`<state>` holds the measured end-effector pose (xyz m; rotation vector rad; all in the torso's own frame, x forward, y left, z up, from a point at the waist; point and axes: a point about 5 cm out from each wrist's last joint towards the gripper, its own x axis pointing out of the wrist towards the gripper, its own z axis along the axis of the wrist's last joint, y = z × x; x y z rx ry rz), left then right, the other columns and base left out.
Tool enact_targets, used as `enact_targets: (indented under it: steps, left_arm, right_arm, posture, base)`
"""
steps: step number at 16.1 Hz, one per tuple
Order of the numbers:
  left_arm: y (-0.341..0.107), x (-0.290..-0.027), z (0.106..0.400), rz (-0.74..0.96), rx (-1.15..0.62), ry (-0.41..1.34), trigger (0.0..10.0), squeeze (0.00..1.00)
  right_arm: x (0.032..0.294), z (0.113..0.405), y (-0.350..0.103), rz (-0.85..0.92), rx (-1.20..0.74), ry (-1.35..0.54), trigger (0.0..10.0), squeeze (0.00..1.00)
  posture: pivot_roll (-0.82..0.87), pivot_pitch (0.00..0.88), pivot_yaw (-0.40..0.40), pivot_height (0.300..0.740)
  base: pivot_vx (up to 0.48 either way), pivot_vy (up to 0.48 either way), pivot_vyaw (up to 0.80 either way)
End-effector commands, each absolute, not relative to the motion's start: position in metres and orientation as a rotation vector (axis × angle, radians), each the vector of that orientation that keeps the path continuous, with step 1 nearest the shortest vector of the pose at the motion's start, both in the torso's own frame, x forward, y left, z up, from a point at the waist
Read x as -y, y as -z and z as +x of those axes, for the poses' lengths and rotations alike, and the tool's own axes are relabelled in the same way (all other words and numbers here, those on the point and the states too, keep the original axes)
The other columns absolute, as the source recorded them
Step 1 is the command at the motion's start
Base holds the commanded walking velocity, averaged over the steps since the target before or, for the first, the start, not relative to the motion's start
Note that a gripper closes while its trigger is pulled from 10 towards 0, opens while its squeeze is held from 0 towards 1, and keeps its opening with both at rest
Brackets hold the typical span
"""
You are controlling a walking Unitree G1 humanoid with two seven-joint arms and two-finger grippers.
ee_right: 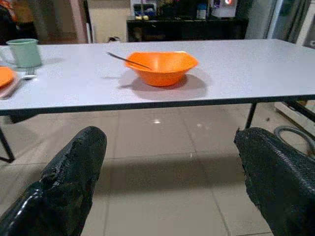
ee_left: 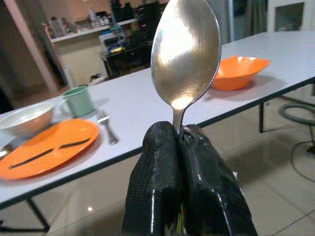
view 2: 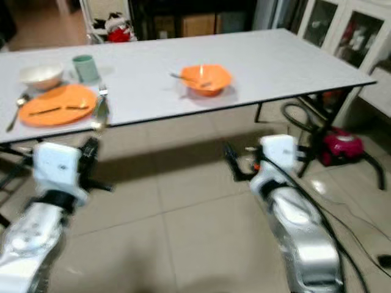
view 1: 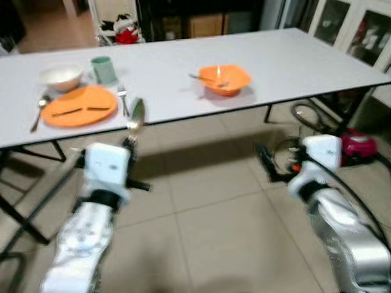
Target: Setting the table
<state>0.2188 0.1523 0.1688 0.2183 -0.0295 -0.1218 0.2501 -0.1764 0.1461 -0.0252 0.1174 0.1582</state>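
L gripper (ee_left: 179,142) clamped tight on a spoon (ee_left: 186,54) by its handle, bowl end up, held just short of the table (view 1: 293,61) edge, near the fork (view 1: 122,97). R gripper (ee_right: 172,182) wide open, nothing in it, over the floor (view 1: 208,226), well apart from the table, facing the orange bowl (view 1: 225,79) w/ a utensil in it. On the table's L end: orange plate (view 1: 79,105) w/ two short dark marks in line on it, white bowl (view 1: 60,76) & green mug (view 1: 104,69) behind, 2nd spoon (view 1: 38,112) at the plate's L side.
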Motion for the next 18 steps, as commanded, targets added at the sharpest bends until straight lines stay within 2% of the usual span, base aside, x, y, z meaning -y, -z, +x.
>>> enact_targets:
  steps: [1, 5, 11, 18]
  left_arm:
    - [-0.175, -0.16, 0.218, 0.24, 0.051, 0.093, 10.0, 0.0]
    - [-0.176, -0.159, 0.219, 0.228, 0.057, 0.087, 10.0, 0.0]
    - [-0.175, -0.155, 0.224, 0.229, 0.06, 0.106, 10.0, 0.0]
    - [-0.172, -0.15, 0.231, 0.253, 0.059, 0.147, 10.0, 0.0]
  right_arm:
    - [0.169, 0.252, -0.15, -0.014, -0.103, -0.178, 10.0, 0.0]
    - [0.171, 0.253, -0.15, -0.02, -0.101, -0.172, 10.0, 0.0]
    - [0.176, 0.254, -0.152, -0.034, -0.093, -0.166, 10.0, 0.0]
    - [0.169, 0.257, -0.154, -0.046, -0.091, -0.233, 10.0, 0.0]
  posture:
    - [-0.06, 0.0, 0.031, 0.74]
    - [-0.07, 0.0, 0.029, 0.74]
    - [-0.09, 0.0, 0.037, 0.74]
    - [-0.11, 0.0, 0.043, 0.74]
  base:
    - [0.442, 0.0, -0.53]
    - [0.443, 0.0, -0.74]
    - [0.442, 0.0, 0.0]
    - [0.442, 0.0, 0.0]
